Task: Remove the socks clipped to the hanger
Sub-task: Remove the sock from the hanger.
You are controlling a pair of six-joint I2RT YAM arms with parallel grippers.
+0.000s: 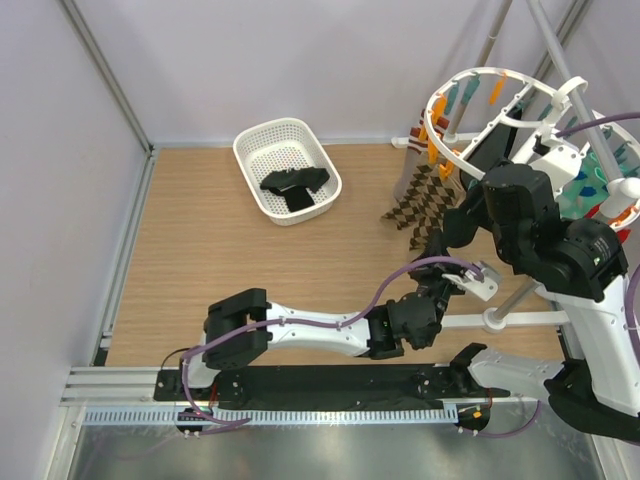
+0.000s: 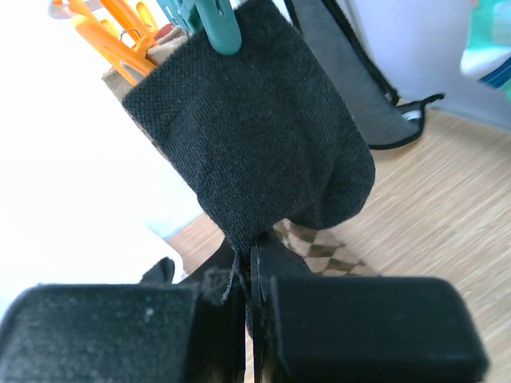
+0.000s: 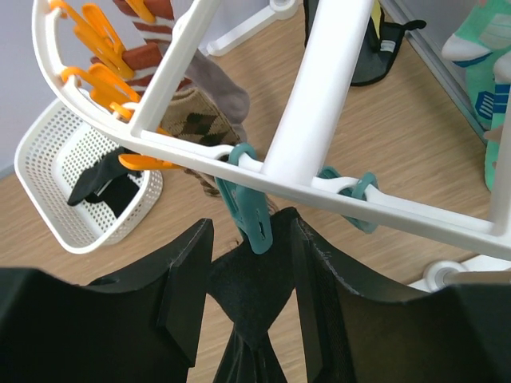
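The hanger (image 3: 319, 96) is spanning the space directly above the right gripper (image 3: 251, 239), its white ribs crossing over the fingers. The white basket (image 3: 48, 207) is sitting well off to that gripper's left with a dark sock lying in it. The black sock (image 2: 255, 136) is hanging straight down from a teal peg (image 2: 219, 24), running between the two grippers — the right one at its top, the left gripper (image 2: 251, 311) at its bottom.

The left gripper is pinching fully closed on the sock's lowest tip, with fabric bunching in the seam between the pads. The right gripper is standing about half open, one finger on each side of the peg and the sock's top edge, neither appearing to press on anything.

The sock is looking light, limp and stretchy, a knit that will likely be lengthening before it slides free. A pull on the tip alone is probably going to drag the whole hanger. The peg's hard plastic handles, just between the right fingers, are looking like the better place to squeeze while the left is drawing downward.

The left wrist view is showing the pinch and a diamond-checked sock (image 2: 319, 251) just behind the black one. The right wrist view is showing the peg's seat on the rib, which the left view is cutting off. Only the top view is showing both arms converging at the hanger's near side.
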